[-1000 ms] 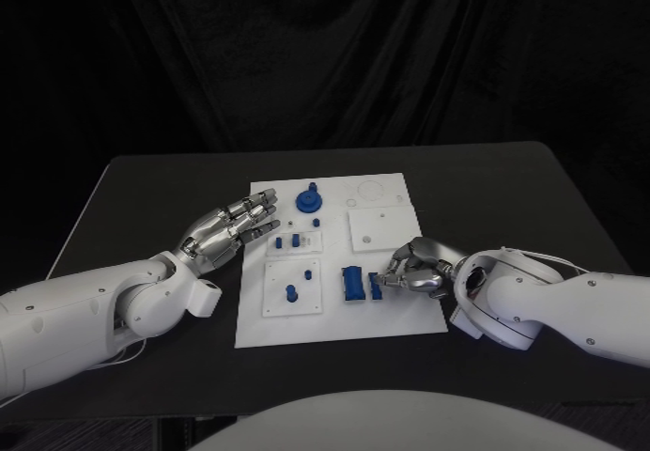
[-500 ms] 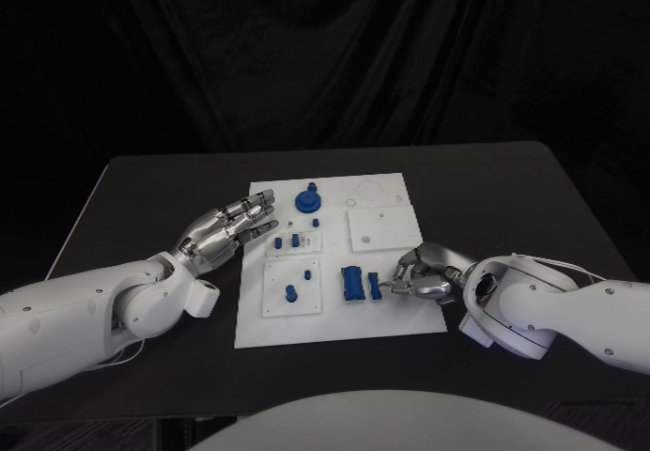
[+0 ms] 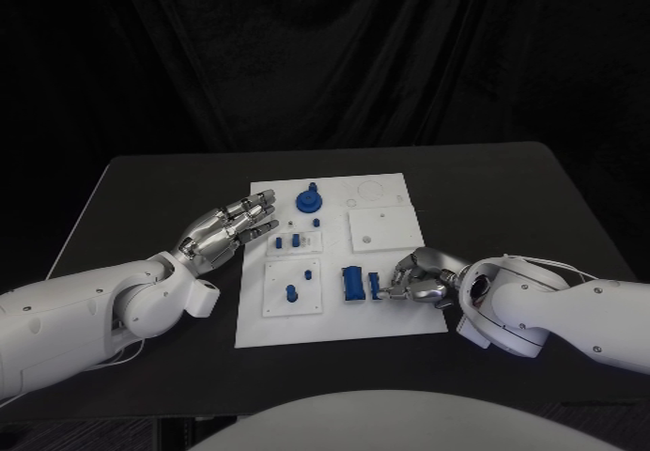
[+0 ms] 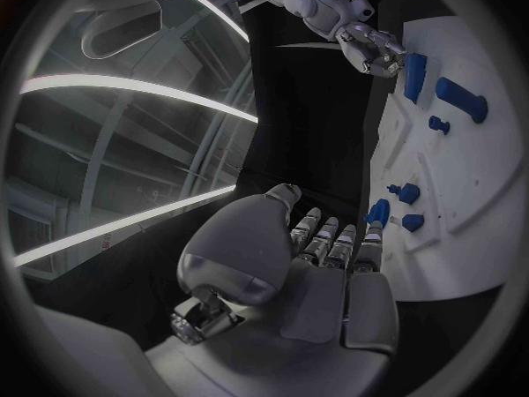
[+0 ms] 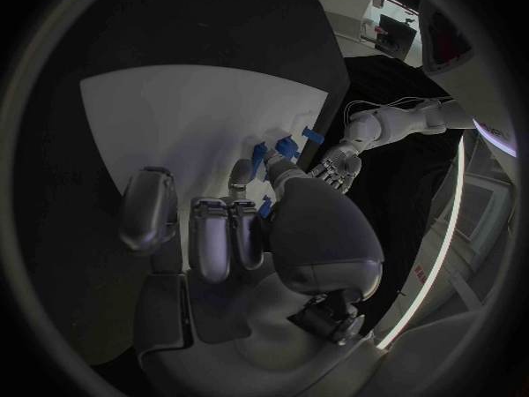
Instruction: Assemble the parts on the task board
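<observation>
The white task board [image 3: 379, 230] lies in the middle of the black table. A wide blue block [image 3: 353, 282] and a narrow blue part [image 3: 376, 285] lie side by side near its front right. My right hand [image 3: 417, 276] hovers over the board's right edge with its fingers curled in. Its thumb and fingertips close on the narrow blue part [image 5: 264, 207], which still lies on the board. My left hand [image 3: 230, 225] hovers at the board's left edge, tilted sideways, fingers straight and holding nothing. The left wrist view shows the right hand [image 4: 369, 48] beside the blue block [image 4: 414, 75].
A round blue knob piece [image 3: 309, 199] stands at the board's far end. Small blue pegs [image 3: 285, 241] sit in a plate near my left fingertips. Two more blue pieces [image 3: 293, 294] stand in the front left plate. Bare black table [image 3: 542, 207] surrounds the board.
My right hand drew back slightly to the right, then came back to the narrow blue part. The left hand and the parts have not moved.
</observation>
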Controlling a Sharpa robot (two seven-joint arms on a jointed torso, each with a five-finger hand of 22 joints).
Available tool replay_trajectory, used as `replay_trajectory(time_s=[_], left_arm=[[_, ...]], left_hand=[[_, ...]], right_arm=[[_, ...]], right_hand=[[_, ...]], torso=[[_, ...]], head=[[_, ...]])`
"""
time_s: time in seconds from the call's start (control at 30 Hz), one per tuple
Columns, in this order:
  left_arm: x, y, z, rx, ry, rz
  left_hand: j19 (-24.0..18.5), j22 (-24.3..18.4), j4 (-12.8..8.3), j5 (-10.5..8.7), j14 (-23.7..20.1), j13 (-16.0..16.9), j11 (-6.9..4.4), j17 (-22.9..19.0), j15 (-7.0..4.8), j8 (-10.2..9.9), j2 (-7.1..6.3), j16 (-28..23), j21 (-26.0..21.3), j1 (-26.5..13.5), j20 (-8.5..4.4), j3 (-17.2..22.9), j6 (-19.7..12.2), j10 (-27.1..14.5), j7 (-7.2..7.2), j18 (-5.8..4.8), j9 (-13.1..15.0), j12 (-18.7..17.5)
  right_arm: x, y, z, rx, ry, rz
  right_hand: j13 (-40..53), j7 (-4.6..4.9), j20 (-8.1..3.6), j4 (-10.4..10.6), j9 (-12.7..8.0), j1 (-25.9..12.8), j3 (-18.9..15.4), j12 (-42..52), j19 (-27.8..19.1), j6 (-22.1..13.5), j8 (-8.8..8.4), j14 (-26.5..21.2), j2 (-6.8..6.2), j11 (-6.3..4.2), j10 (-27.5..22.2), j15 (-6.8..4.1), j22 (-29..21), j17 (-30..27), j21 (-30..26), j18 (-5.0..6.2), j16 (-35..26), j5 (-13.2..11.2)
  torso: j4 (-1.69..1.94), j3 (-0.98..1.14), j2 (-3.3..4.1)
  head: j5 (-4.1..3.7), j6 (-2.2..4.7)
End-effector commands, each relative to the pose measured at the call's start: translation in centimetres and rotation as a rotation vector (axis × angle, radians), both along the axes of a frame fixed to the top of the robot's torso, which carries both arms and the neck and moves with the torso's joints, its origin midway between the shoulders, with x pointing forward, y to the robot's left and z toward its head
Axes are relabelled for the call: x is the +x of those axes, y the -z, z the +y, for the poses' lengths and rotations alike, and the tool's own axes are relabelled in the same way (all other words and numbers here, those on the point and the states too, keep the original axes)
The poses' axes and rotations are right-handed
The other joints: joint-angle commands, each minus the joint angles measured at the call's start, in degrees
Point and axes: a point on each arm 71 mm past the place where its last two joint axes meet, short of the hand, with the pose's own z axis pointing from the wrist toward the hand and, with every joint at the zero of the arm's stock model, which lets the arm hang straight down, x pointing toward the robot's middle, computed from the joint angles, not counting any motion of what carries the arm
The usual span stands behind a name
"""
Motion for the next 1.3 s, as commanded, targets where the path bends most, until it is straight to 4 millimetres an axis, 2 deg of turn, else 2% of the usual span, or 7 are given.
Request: replay_trajectory(time_s=[0.03, 0.77, 0.87, 0.9, 1.17, 1.23, 1.3], left_arm=[[-0.1, 0.0, -0.1, -0.014, 0.008, -0.006], [-0.1, 0.0, -0.2, -0.015, 0.009, -0.006], [-0.1, -0.1, -0.1, -0.017, 0.004, -0.012], [-0.2, -0.2, -0.1, -0.018, 0.000, -0.015], [-0.7, -0.8, 0.5, -0.017, -0.049, -0.051], [-0.9, -1.0, 0.7, -0.013, -0.064, -0.060], [-1.0, -1.2, 0.8, -0.010, -0.071, -0.064]], left_hand=[[0.01, 0.07, -0.09, 0.35, 0.03, 0.05, -0.51, 0.02, 0.35, 0.28, 0.05, 0.06, 0.22, -0.48, 0.47, 0.33, 0.16, 0.00, 0.28, 0.60, 0.06, 0.30], [0.01, 0.07, -0.12, 0.34, 0.04, 0.05, -0.49, 0.03, 0.34, 0.30, 0.01, 0.07, 0.22, -0.52, 0.48, 0.42, 0.22, 0.01, 0.33, 0.61, 0.06, 0.31], [-0.01, 0.04, -0.15, 0.34, 0.03, 0.06, -0.46, 0.02, 0.34, 0.33, -0.02, 0.06, 0.21, -0.56, 0.48, 0.50, 0.30, 0.02, 0.37, 0.62, 0.07, 0.33], [-0.01, 0.04, -0.21, 0.37, 0.00, 0.06, -0.46, 0.01, 0.33, 0.38, -0.07, 0.05, 0.21, -0.57, 0.50, 0.60, 0.46, 0.04, 0.53, 0.63, 0.09, 0.36], [0.04, 0.06, -0.52, 0.40, 0.06, 0.11, -0.54, 0.04, 0.22, 0.74, -0.51, 0.08, 0.24, -0.67, 0.54, 1.05, 1.48, 0.26, 1.30, 0.76, 0.23, 0.66], [0.09, 0.11, -0.58, 0.44, 0.08, 0.11, -0.68, 0.04, 0.19, 0.77, -0.66, 0.09, 0.27, -0.70, 0.53, 1.11, 1.55, 0.25, 1.21, 0.80, 0.23, 0.65], [0.08, 0.08, -0.64, 0.51, 0.06, 0.07, -0.94, 0.04, 0.16, 0.77, -0.85, 0.08, 0.27, -0.78, 0.51, 1.22, 1.54, 0.13, 0.87, 0.83, 0.21, 0.49]], right_arm=[[-0.1, 0.4, 0.0, -0.025, -0.002, 0.024], [0.3, 0.8, 0.6, -0.035, -0.023, 0.016], [0.2, 0.5, 0.5, -0.015, -0.024, -0.004], [0.2, 0.4, 0.5, -0.007, -0.023, -0.013], [0.3, -1.8, -0.8, 0.078, 0.034, -0.125], [0.8, -2.8, -1.2, 0.128, 0.075, -0.158], [1.5, -4.1, -1.5, 0.191, 0.113, -0.213]], right_hand=[[15.09, -0.15, -0.41, -0.29, 0.10, 0.66, -0.18, 0.31, 0.16, -0.22, 0.38, 5.91, 0.13, -0.48, 5.96, -0.52, 8.67, 14.26, -0.38, 0.82, -0.05, -0.09], [15.09, -0.30, -0.54, -2.66, 0.48, 4.25, 0.33, 0.31, 0.12, -0.58, 0.22, 5.88, 0.48, -0.61, 5.96, -0.65, 8.63, 14.11, -0.55, 0.83, -0.08, 1.63], [15.09, -0.13, -0.52, -2.27, 0.47, 3.60, -0.28, 0.31, 0.12, -0.59, 0.09, 5.89, 0.24, -0.50, 5.96, -0.59, 8.63, 14.13, -0.58, 0.83, -0.08, 0.63], [15.09, -0.04, -0.47, -1.69, 0.52, 2.72, -1.03, 0.31, 0.15, -0.46, 0.11, 5.89, 0.00, -0.41, 5.96, -0.51, 8.65, 14.16, -0.52, 0.80, -0.07, -0.64], [15.09, 0.07, -0.35, -0.07, 0.65, 0.78, -3.52, 0.31, -0.08, -0.18, 0.08, 5.68, -0.42, -0.29, 5.96, -0.40, 8.42, 13.03, -1.40, 0.98, -0.34, -2.92], [15.09, 0.15, -0.27, 0.09, -0.16, 1.31, -4.08, 0.31, -0.80, -0.21, -1.01, 5.28, -0.09, -0.22, 5.96, -0.33, 7.86, 11.11, -3.41, 1.35, -0.85, -2.33], [15.09, 0.20, -0.18, 0.13, -1.26, 2.29, -4.44, 0.31, -3.00, 0.49, -2.11, 4.10, 0.29, -0.22, 5.96, -0.26, 6.07, 5.95, -9.64, 2.51, -2.49, 0.36]], torso=[[0.04, 0.01, 0.07], [-0.04, 0.03, 0.02], [-0.05, 0.03, 0.03], [-0.04, 0.03, 0.03], [-0.04, 0.06, 0.01], [-0.05, 0.05, 0.00], [-0.03, 0.05, -0.04]], head=[[-0.03, -0.01], [0.10, -0.01], [0.24, -0.01], [0.26, -0.01], [0.86, -0.01], [1.05, -0.01], [1.18, -0.01]])
